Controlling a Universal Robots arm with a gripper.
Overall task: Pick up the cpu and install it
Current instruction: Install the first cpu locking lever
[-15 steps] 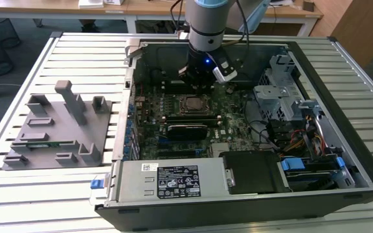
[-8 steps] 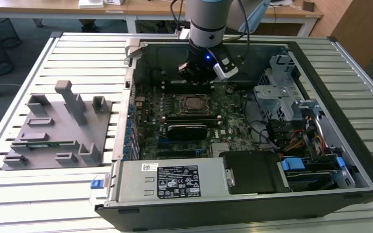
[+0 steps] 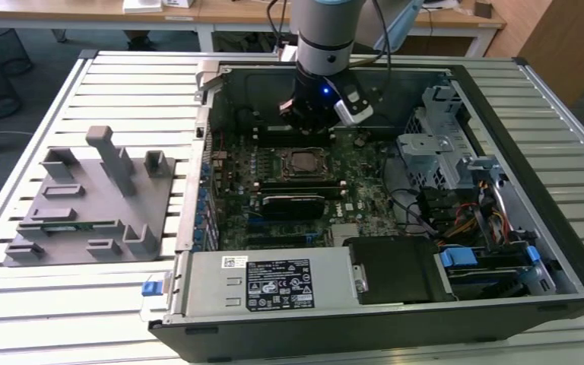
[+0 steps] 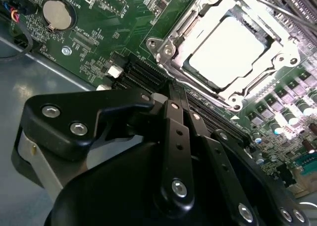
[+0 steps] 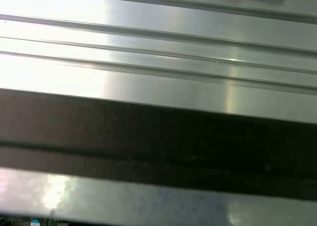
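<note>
Slatted metal table (image 3: 119, 84) carries an opened computer case (image 3: 535, 152), its green motherboard (image 4: 94, 32) facing up. On that board the cpu (image 4: 229, 51) sits inside the socket frame (image 4: 168, 50), just in front of the pincer (image 3: 312, 122), which hangs above it. The pincer is pressed together. A grey parts holder (image 3: 79, 205) lies well apart from it, outside the case.

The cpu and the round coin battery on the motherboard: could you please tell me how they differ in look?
The cpu is square with a pale, bright metal top; the coin battery is a round disc. The cpu sits inside a metal socket frame; the coin battery sits in a small holder straight on the board. The cpu looks clearly larger. Both lie flat on the green motherboard.
</note>
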